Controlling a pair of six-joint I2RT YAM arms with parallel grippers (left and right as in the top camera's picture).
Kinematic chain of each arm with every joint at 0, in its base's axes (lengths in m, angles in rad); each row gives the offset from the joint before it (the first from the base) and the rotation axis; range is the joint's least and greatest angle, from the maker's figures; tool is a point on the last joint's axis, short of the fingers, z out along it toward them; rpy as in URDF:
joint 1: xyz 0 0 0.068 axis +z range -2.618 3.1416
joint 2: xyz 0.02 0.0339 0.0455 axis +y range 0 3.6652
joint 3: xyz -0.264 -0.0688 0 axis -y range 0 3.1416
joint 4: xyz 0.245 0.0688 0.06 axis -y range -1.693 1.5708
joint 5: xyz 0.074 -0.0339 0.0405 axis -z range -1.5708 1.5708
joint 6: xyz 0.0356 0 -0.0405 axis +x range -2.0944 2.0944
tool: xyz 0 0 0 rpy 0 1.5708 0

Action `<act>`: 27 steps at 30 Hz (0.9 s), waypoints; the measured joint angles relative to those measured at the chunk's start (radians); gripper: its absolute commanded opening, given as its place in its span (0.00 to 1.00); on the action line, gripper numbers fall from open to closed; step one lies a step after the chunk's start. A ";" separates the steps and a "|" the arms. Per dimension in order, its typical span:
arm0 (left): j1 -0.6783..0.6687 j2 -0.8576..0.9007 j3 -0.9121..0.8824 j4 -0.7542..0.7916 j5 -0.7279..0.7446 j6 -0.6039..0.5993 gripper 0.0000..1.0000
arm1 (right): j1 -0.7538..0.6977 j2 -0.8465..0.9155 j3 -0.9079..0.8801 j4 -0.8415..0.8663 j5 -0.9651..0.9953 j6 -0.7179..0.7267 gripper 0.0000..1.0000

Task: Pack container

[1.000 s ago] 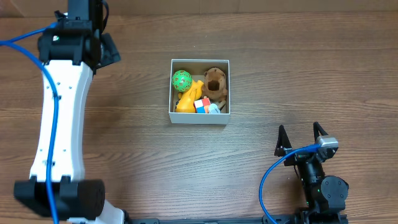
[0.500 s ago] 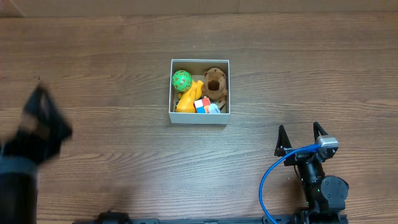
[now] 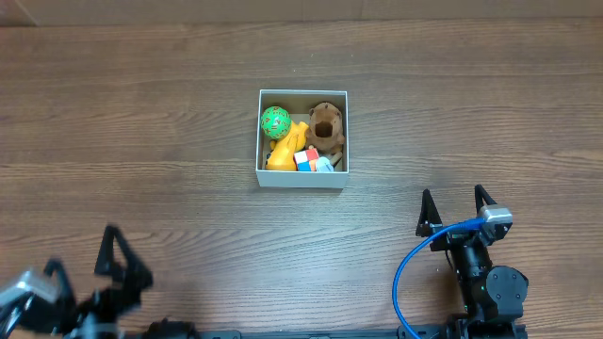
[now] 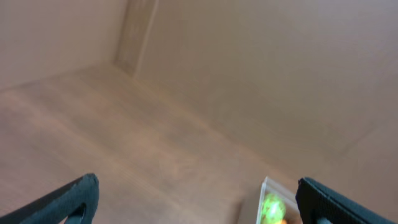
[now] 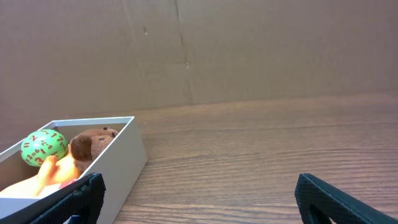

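Fingers first: the left fingers [image 4: 69,200] stand spread wide with nothing between them. They are raised high by the near-left corner of the table [image 3: 170,207], blurred in the overhead view. The right fingers [image 3: 427,215] are spread just as wide and also hold nothing. They sit close to the near edge toward the right corner and point up the table. Both pairs are well apart from the toys, the right parked and the left still moving.

Further out, the container [image 3: 303,178] rests flat near the middle of the table, a little toward the far edge, its white walls square to the table's edges. A green ball [image 3: 275,121] fills its far-left corner. A brown plush toy [image 3: 326,127] lies along the right wall. A yellow toy [image 3: 285,149] lies between them toward the near wall, touching the ball. Small red, blue and white blocks [image 3: 311,160] are tucked against the near wall. Everything sits below or about level with the rim, packed close so that each piece props up its neighbour.

No toy shows on the bare wood, so packing looks finished or nearly so.

Dark markings dot the ball, possibly numerals, but they are too small to read. No brand or label shows on the container.
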 measured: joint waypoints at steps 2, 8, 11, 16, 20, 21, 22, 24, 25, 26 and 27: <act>0.000 -0.023 -0.119 0.109 0.003 -0.004 1.00 | 0.000 0.000 0.000 0.000 0.000 0.000 1.00; 0.000 -0.046 -0.477 0.533 0.051 -0.016 1.00 | 0.000 0.000 0.000 0.000 0.000 0.000 1.00; 0.000 -0.053 -0.604 0.726 0.088 -0.002 1.00 | 0.000 0.000 0.000 0.000 0.000 0.000 1.00; 0.000 -0.093 -0.745 0.843 0.153 0.098 1.00 | 0.000 0.000 0.000 0.000 0.000 0.000 1.00; 0.000 -0.135 -0.784 0.858 0.202 0.209 1.00 | 0.000 0.000 0.000 0.000 0.000 0.000 1.00; 0.000 -0.142 -0.790 0.860 0.216 0.239 1.00 | 0.000 0.000 0.000 0.000 0.000 0.001 1.00; 0.000 -0.147 -0.799 0.866 0.230 0.269 1.00 | 0.000 0.000 0.000 0.000 0.000 0.000 1.00; 0.000 -0.157 -0.818 0.870 0.250 0.311 1.00 | 0.000 0.000 0.000 0.000 0.000 0.000 1.00; 0.000 -0.161 -0.833 0.872 0.257 0.326 1.00 | 0.000 0.000 0.000 0.000 0.000 0.000 1.00; 0.000 -0.163 -0.845 0.871 0.262 0.335 1.00 | 0.000 0.000 0.000 0.000 0.000 0.000 1.00; 0.000 -0.164 -0.862 0.871 0.269 0.347 1.00 | 0.000 0.000 0.000 0.000 0.000 0.000 1.00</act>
